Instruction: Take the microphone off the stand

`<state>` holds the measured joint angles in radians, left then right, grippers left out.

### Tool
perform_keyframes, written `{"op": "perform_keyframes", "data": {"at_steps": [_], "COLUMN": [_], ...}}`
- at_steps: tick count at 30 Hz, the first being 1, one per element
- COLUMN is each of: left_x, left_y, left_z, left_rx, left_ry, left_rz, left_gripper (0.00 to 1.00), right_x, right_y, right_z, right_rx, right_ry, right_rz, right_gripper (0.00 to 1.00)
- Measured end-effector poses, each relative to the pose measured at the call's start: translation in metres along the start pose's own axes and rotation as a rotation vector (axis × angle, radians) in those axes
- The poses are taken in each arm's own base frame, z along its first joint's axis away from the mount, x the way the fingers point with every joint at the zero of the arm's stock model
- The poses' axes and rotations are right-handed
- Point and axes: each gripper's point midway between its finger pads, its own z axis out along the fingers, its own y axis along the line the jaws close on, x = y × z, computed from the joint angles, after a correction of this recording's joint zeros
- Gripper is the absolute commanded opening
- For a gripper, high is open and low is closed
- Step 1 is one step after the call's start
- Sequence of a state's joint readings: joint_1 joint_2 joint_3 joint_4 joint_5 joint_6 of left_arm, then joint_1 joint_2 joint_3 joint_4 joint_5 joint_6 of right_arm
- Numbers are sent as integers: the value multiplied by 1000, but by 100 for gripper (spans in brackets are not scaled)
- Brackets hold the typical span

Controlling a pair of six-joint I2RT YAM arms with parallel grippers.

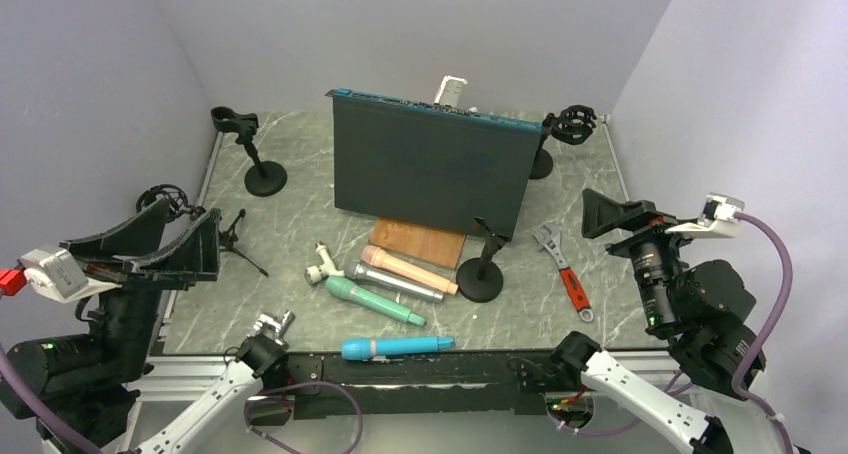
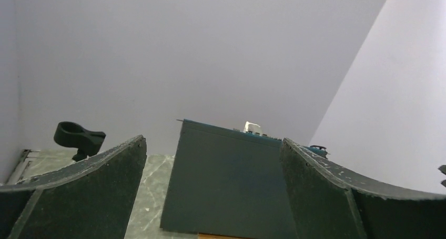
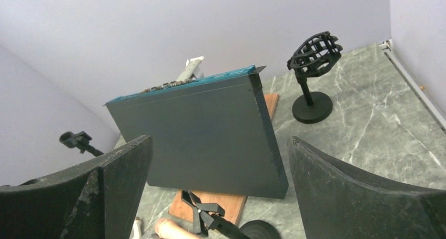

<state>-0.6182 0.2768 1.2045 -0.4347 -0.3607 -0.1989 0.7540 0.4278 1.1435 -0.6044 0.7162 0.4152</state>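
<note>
Several microphones lie flat on the marble table [image 1: 300,214]: a peach one [image 1: 408,270], a silver one [image 1: 398,283], a green one [image 1: 374,301] and a blue one [image 1: 397,348] near the front edge. Beside them is the middle stand [image 1: 483,266], whose clip [image 3: 202,212] holds nothing. The clip stand [image 1: 250,154] at the back left and the cage-mount stand [image 1: 565,134] at the back right are also bare. My left gripper [image 1: 190,219] hovers open at the left, away from the microphones. My right gripper [image 1: 600,214] hovers open at the right, holding nothing.
A big dark flat box [image 1: 430,164] stands upright mid-table on a wooden board [image 1: 420,242]. An orange-handled wrench [image 1: 565,272] lies right of the middle stand. A small black tripod [image 1: 238,239] and a white pipe fitting [image 1: 322,264] lie left. Walls close in on three sides.
</note>
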Motion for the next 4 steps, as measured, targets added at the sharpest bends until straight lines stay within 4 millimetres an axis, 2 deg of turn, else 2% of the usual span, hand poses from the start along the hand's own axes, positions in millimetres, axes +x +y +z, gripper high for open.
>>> {"op": "perform_keyframes", "data": {"at_steps": [4], "left_x": [6], "left_y": [5], "left_z": [1], "left_rx": [-25], "left_ry": [12], "left_rz": [18], "left_gripper": [100], "right_x": [-5], "right_y": [-7], "right_z": [-2], "right_rx": [28], "right_ry": [-32], "right_rz": [23], "right_gripper": [100]}}
